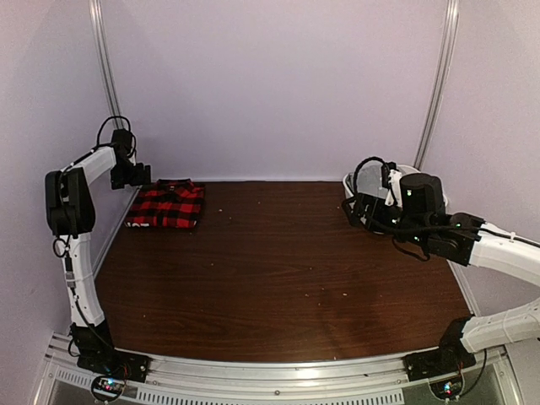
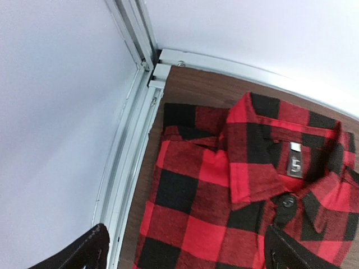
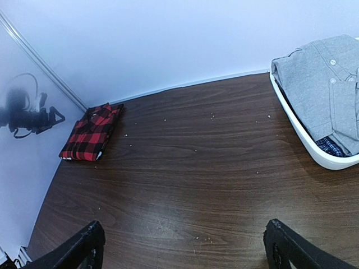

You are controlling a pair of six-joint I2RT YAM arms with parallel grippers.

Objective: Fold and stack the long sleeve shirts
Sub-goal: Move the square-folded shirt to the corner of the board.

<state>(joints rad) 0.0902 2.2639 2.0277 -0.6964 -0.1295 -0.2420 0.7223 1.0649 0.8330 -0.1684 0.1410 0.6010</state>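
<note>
A dark wooden table (image 1: 278, 270) fills a white-walled booth, with two robot arms mounted at its near edge. At about ten o'clock on the table, tight in the far left corner, lies a red-and-black checked shirt (image 1: 166, 205), folded into a neat flat rectangle with its collar (image 2: 247, 145) on top and turned toward the back wall. The collar's top button (image 2: 288, 202) is done up and a small dark label (image 2: 295, 163) shows inside the neck. The left gripper (image 1: 135, 175) hangs just above the shirt's left edge, its two fingers (image 2: 84, 252) spread wide and pinching nothing. At about two o'clock, against the right wall, sits a white basket (image 3: 314, 151) holding a grey buttoned garment (image 3: 325, 84) over a scrap of dark blue checked cloth (image 3: 328, 147). The right gripper (image 3: 188, 252) hovers beside the basket, above bare wood, its fingers likewise splayed apart and empty.
</note>
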